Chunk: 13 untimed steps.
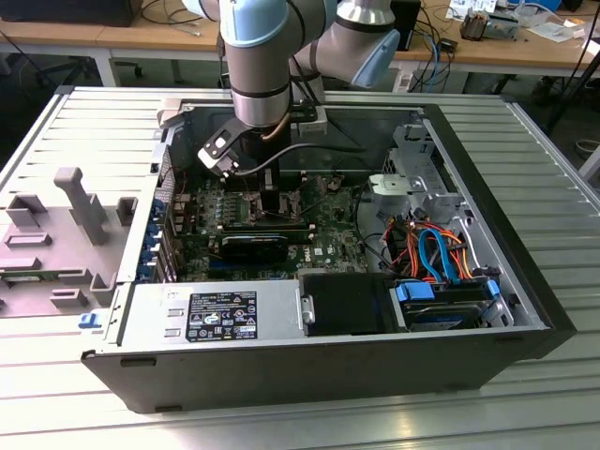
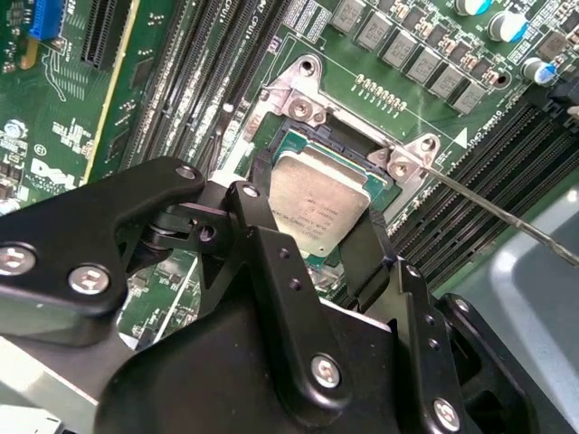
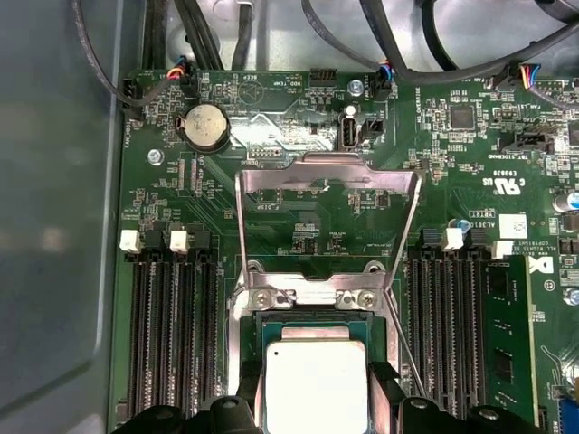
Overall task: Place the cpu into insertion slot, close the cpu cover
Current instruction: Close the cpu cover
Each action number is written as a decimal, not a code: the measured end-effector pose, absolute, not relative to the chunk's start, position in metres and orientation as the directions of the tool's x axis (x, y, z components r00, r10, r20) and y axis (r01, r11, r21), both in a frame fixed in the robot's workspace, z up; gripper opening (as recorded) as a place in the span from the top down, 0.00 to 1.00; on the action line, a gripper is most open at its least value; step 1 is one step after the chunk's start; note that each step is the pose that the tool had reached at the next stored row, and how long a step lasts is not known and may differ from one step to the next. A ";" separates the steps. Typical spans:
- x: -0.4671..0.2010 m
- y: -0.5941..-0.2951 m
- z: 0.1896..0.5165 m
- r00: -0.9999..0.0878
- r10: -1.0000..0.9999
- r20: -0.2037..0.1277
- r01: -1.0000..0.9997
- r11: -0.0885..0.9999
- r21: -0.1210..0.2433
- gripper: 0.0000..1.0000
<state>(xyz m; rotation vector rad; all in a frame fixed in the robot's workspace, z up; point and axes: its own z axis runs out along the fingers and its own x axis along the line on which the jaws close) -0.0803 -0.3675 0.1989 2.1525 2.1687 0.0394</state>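
The cpu [image 2: 317, 199] is a light silver square sitting squarely over the insertion slot [image 2: 291, 136], whose dark frame and metal rim show around it. In both wrist views my gripper [image 2: 318, 217] has a black finger pressed against each of two opposite edges of the chip, so it is shut on it. The first wrist view shows the cpu [image 3: 315, 384] between the fingertips [image 3: 384, 389], with the cpu cover [image 3: 327, 174] standing open and upright behind the slot [image 3: 312, 321] and its lever wire [image 3: 399, 327] swung up beside it. In the exterior view the gripper [image 1: 272, 202] is low over the motherboard.
Long black memory slots [image 3: 172, 334] run along both sides of the socket. A coin battery [image 3: 205, 125] and cables [image 3: 407, 63] lie beyond the cover. The drive cage [image 1: 412, 178] and coloured cables [image 1: 436, 253] fill the case's right in the exterior view, and the power supply [image 1: 211, 314] is at the front.
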 end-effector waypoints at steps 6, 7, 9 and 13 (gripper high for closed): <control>-0.080 -0.367 0.197 -0.006 0.999 -0.042 0.997 0.009 0.079 0.45; -0.080 -0.367 0.197 -0.006 0.999 -0.042 0.997 0.009 0.079 0.45; -0.080 -0.367 0.197 -0.006 0.999 -0.042 0.997 0.009 0.079 0.45; -0.080 -0.367 0.197 -0.006 0.999 -0.042 0.997 0.009 0.079 0.38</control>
